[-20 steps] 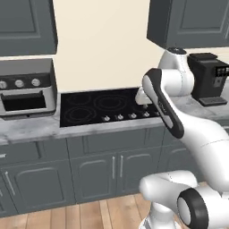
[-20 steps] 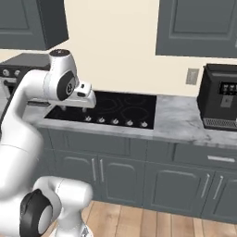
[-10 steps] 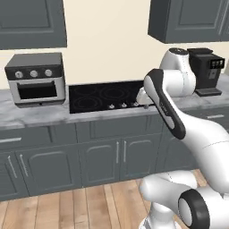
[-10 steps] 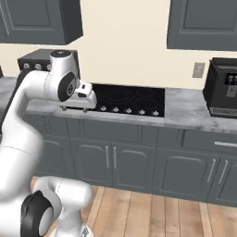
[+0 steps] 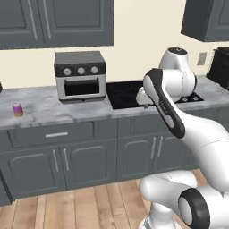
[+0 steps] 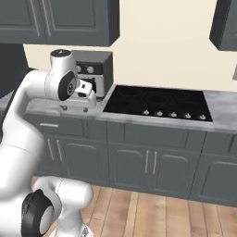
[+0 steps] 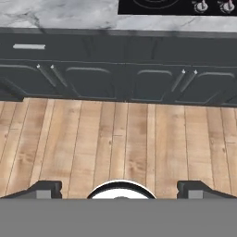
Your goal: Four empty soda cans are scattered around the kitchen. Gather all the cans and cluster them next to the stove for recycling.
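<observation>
Countertop holds soda can [image 5: 17,109] well left of tool [image 5: 144,99].

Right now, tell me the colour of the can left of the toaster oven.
Purplish-pink soda can, best in the left base view.

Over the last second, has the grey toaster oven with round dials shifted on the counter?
No. The grey toaster oven still stands just left of the black glass cooktop; the whole view shifted, not the oven.
</observation>
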